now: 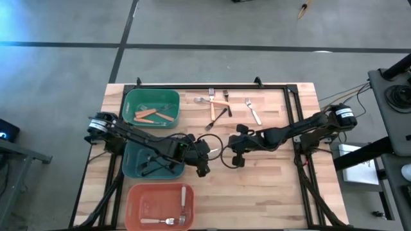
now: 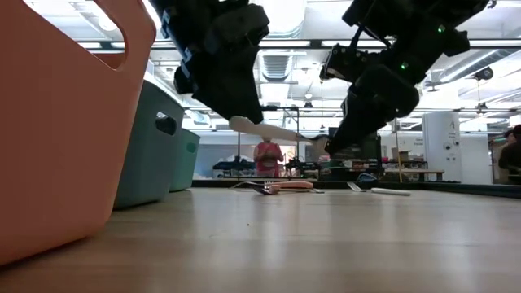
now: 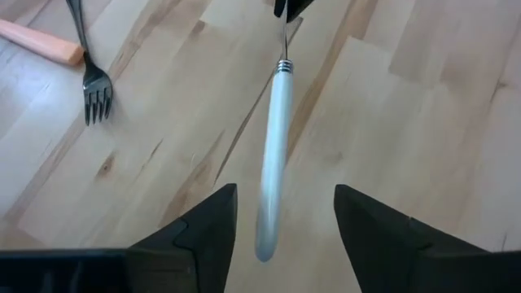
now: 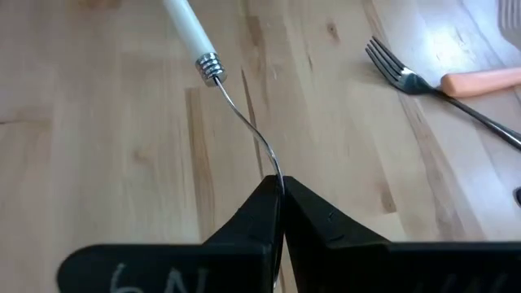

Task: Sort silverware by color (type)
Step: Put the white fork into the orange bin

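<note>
Right gripper pinches the metal end of the white-handled fork, whose handle points lengthwise between the spread fingers of the left gripper.

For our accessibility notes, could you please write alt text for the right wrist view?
The right gripper is shut on the metal tine end of a white-handled fork, holding it above the pale wooden table. Farther off, an orange-pink-handled fork lies flat on the wood.
</note>
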Controlling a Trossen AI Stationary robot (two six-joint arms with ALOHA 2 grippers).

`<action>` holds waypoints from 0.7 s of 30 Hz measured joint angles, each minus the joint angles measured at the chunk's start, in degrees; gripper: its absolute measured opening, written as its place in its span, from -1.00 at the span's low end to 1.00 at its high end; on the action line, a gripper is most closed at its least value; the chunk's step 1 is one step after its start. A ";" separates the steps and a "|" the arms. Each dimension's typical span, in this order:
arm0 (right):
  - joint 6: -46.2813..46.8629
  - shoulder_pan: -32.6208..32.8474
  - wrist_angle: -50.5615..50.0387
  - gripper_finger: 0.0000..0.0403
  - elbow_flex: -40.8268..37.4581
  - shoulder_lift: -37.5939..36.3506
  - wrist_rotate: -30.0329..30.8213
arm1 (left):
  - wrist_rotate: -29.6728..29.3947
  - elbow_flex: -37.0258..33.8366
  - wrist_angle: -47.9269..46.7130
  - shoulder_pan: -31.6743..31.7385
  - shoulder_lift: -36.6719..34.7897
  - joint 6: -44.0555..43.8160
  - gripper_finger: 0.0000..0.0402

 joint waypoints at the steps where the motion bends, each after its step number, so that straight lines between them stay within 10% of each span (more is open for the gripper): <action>1: 0.02 0.00 0.00 -0.96 0.00 -0.10 0.00 | 0.00 -0.12 0.08 0.05 0.00 0.17 -0.07; 21: -0.71 0.04 0.26 -0.96 0.02 -0.31 -0.16 | 1.48 -1.78 0.42 1.69 0.00 3.22 -0.61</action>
